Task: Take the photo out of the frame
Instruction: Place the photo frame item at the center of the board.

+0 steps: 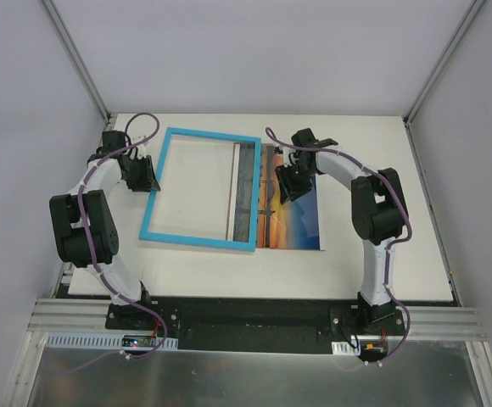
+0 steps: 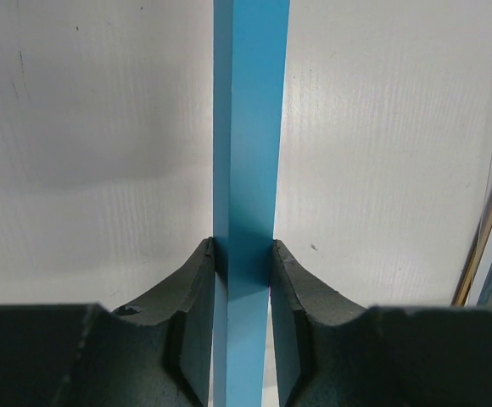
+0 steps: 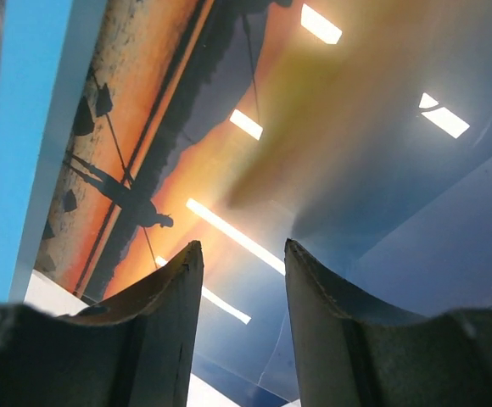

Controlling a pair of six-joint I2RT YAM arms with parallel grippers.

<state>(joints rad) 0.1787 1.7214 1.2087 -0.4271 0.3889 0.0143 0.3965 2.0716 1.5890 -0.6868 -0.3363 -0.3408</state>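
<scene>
White surface carries everything, with pale walls around it. Nearest to me lies the frame, flat, with its turquoise front up. The photo lies across the frame's right rail and seems to pass under it. A narrow strip shows inside the frame's opening, and the bigger part sticks out to the right of the frame. My left claw is closed on the frame's left rail, near its middle, with one finger touching each side of the blue strip. My right claw hangs over the photo, just right of the frame's right rail. Its fingers stand apart and hold nothing. Between them I see only the glossy print with bright lamp reflections.
</scene>
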